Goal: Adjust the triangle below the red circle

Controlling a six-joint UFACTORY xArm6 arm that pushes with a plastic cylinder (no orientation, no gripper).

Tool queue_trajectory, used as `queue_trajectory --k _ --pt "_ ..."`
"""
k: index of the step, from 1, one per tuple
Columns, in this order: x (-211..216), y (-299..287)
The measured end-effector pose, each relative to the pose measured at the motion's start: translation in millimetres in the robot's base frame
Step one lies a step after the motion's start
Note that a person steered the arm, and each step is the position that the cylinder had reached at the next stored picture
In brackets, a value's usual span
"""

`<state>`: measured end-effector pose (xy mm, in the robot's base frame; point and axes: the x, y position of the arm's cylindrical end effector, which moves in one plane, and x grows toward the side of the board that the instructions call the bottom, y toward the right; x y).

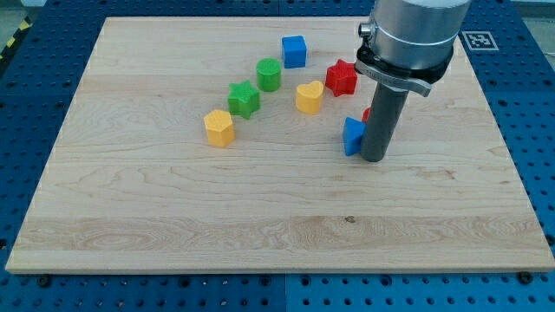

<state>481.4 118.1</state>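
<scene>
Your rod stands upright on the wooden bench point(173, 225), its tip point(375, 159) planted right of centre and pressed against the right side of the blue triangle point(352, 136). That triangle sits just to the view's left of the rod, touching it. A sliver of red point(367, 113) shows at the rod's left edge just above the triangle; most of that block is hidden behind the rod, so you cannot tell its shape. There is no gripper on this arm, only the bare rod, so nothing is clamped or held.

Above and to the view's left of the triangle sits the red star point(341, 77), apart from it. The yellow heart point(309, 97) lies just left of the star. Farther toward the view's top is the blue cube point(295, 51), with the green cylinder point(269, 75) below and left of it. The green star point(244, 98) follows down that diagonal, and the yellow hexagonal block point(219, 127) ends the line, well apart from your tip. The bench rests on a blue perforated base point(35, 69).
</scene>
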Motion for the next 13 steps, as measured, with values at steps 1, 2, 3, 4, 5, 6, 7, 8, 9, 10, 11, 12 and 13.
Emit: queue_trajectory --k 1,2,3,4,5,6,7,8,9,10,11,12,13 --pt "0.0 2.7" --pt "-0.3 2.7" --pt "-6.9 2.7" --pt "-15.5 2.7" --pt "-24.8 2.7" --pt "-30.7 2.7" --pt "-30.8 3.4" --pt "-11.0 13.3" --pt "32.4 19.4" --pt "33.4 14.9" --pt "16.8 -3.6" --pt "8.9 -39.2" --pt "-1.2 -75.9"
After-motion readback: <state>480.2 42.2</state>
